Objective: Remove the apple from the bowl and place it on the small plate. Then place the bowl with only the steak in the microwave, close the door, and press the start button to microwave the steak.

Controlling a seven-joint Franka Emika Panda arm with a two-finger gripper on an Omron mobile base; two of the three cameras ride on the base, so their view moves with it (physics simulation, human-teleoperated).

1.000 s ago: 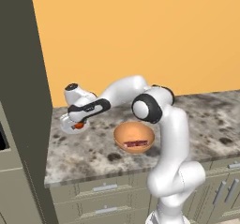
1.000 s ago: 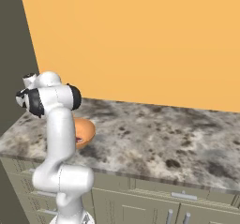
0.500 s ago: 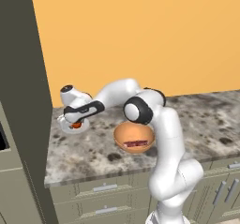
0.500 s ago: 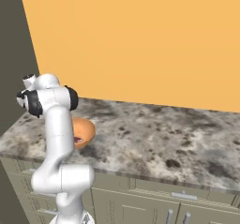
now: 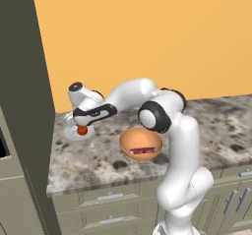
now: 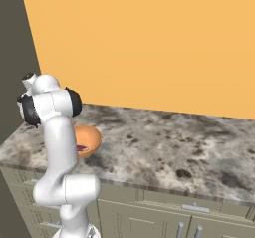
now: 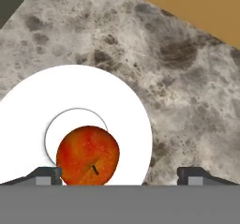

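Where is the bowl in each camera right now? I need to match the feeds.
Left base view: the bowl sits at centre on the counter, steak inside.
Right base view: at left-centre, half behind the arm.
Hand view: not in it.
Shared landmark: the speckled stone counter.

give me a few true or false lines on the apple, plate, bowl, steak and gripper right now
1. The apple lies on the small plate. True.
2. The steak sits on the small plate. False: it is in the bowl.
3. The gripper is clamped on the apple. False: its jaws stand wide open, with a clear gap on one side of the apple.
4. The bowl stands on the counter. True.
5. The bowl holds both apple and steak. False: only the steak is in it.
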